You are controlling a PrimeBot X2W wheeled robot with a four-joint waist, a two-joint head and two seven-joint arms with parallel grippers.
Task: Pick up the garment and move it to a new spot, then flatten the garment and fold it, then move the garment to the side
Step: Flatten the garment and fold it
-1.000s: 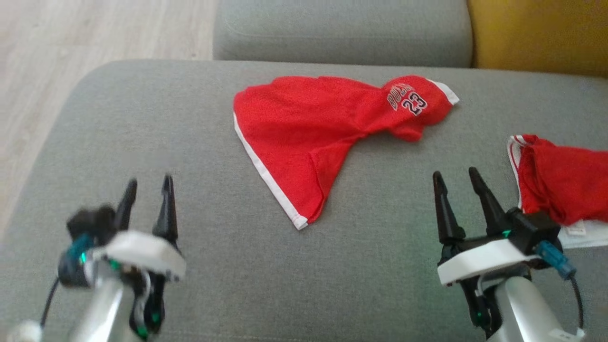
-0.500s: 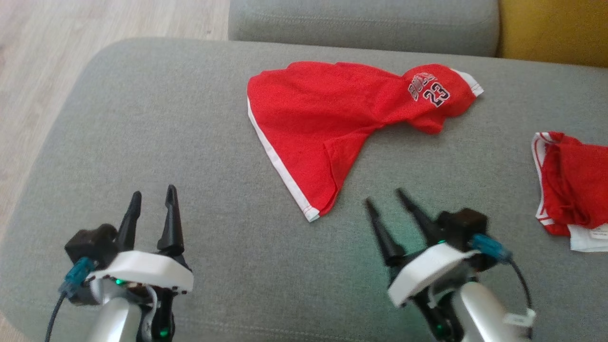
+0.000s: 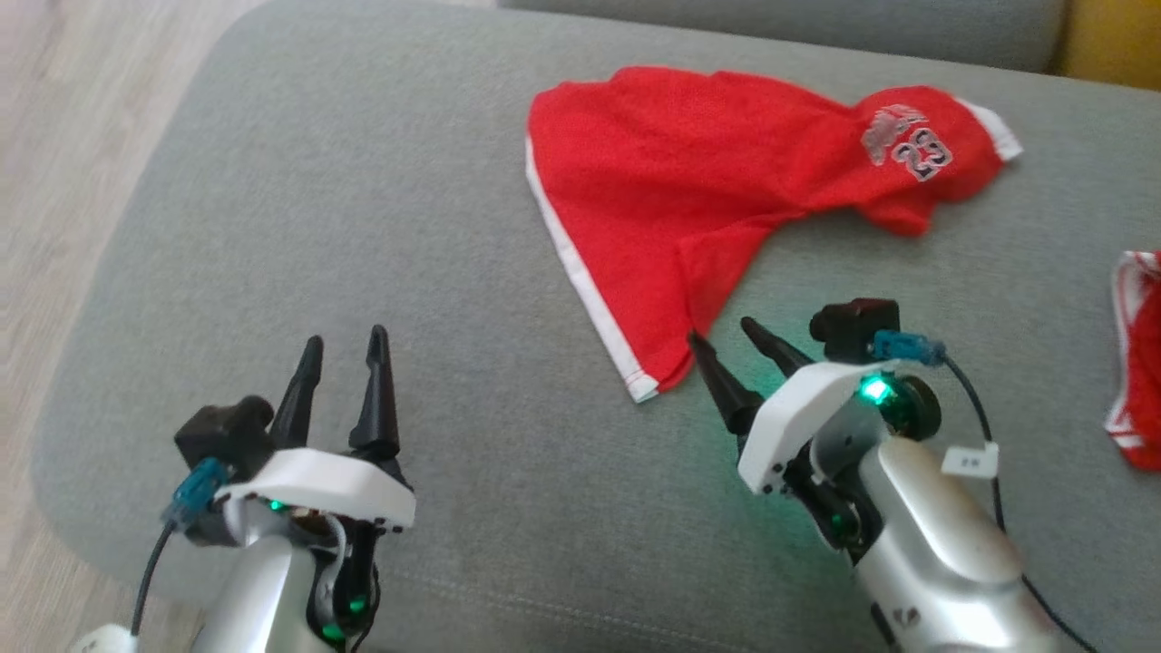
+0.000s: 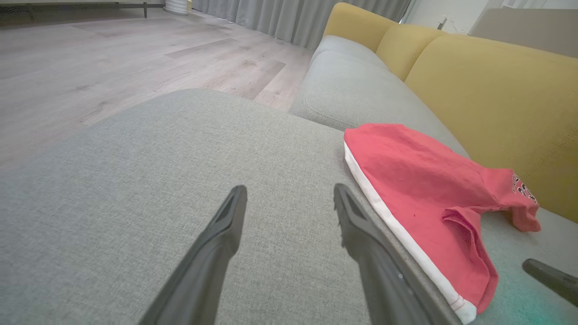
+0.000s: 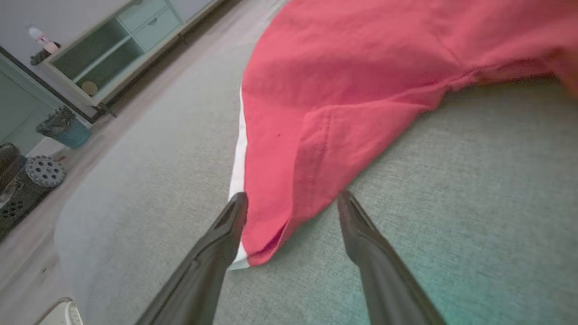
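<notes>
**Item: red garment** (image 3: 707,190). It lies crumpled on the grey sofa cushion (image 3: 363,199), toward its far side. A white trim (image 3: 580,272) runs down its left edge to a pointed lower corner. The print (image 3: 912,150) near its right end shows "23"; the lettering above that is too blurred to read. How the layers fold under one another is hidden.

**Item: second red piece** (image 3: 1138,363). It is cut off by the right edge of the head view, so its kind cannot be told.

**Item: right tool** (image 3: 721,328). The fingers are spread wide and nothing is gripped. The tips are at the garment's lower corner. In the right wrist view that corner (image 5: 262,243) lies between the two fingers (image 5: 226,234); whether a finger touches the cloth cannot be told.

**Item: left tool** (image 3: 345,336). The fingers are spread wide and empty, over bare cushion, well apart from the garment. In the left wrist view the trimmed edge (image 4: 393,234) passes just beside its fingers (image 4: 361,234). One dark fingertip of the other tool (image 4: 548,277) shows at the lower right.

**Surroundings:** yellow backrest (image 4: 487,90) and wooden floor (image 4: 113,54).
</notes>
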